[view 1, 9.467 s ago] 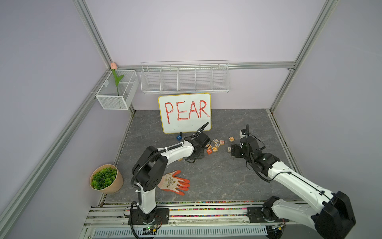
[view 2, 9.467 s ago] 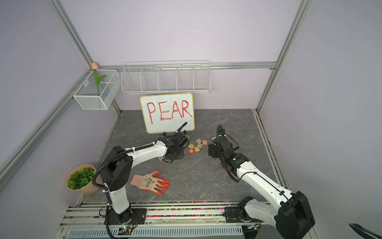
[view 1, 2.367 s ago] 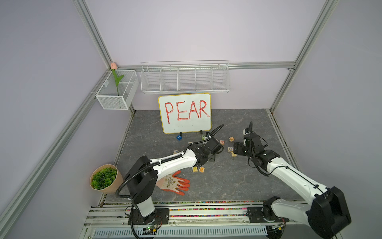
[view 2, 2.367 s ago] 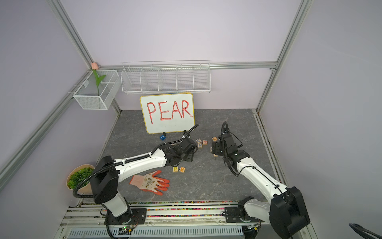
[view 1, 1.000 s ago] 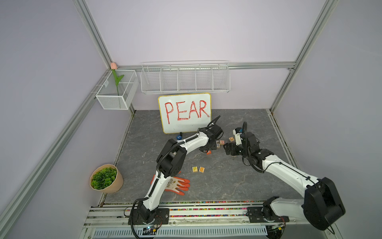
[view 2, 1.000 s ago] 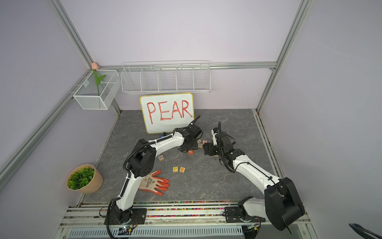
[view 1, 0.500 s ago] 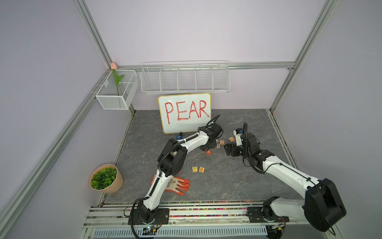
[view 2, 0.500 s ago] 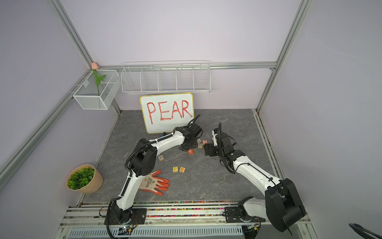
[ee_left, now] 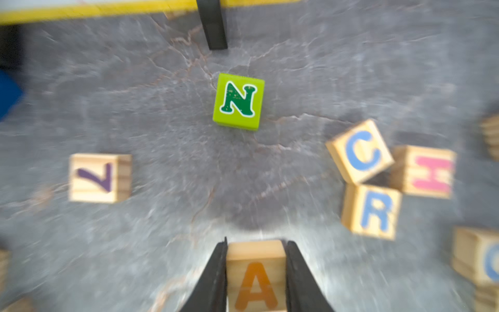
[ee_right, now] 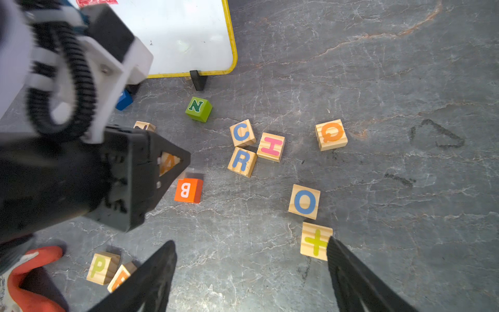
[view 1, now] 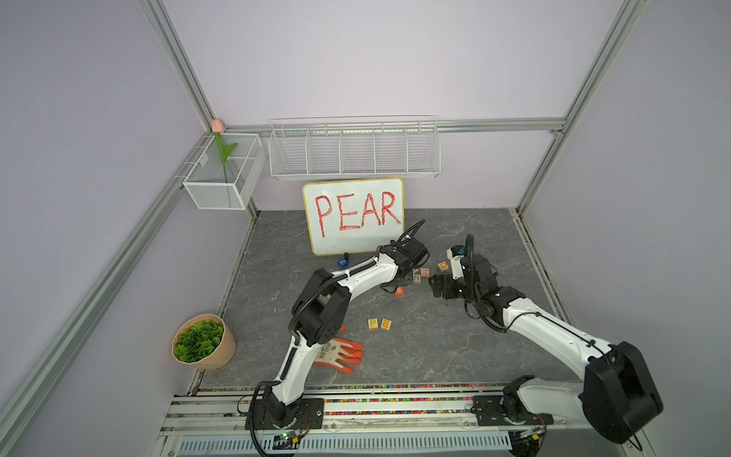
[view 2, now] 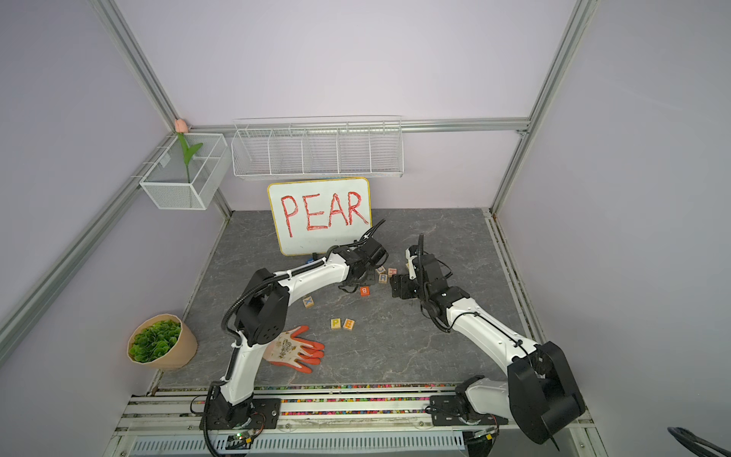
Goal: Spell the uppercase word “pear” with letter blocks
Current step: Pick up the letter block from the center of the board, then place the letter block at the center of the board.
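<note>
Left pincer [ee_left: 256,241] clamped on the A block [ee_left: 256,272], just beside the orange B cube [ee_right: 187,190], perhaps lifted off the counter [ee_right: 378,81], though hard to tell in the blur. Right pincer [ee_right: 250,241] spread apart over the counter. P block [ee_right: 102,267] and E block [ee_right: 121,278] side by side near the glove [ee_right: 32,259]. R block [ee_right: 242,161] against the C cube [ee_right: 242,133] and H cube [ee_right: 270,146].

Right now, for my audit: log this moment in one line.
left pincer: shut on A block | right pincer: open | R block: unplaced

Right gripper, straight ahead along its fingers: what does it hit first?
Probably bare tabletop: the open right gripper seems tilted down at it. If it skimmed along instead, the R block lies next in line; depth is unclear.
</note>
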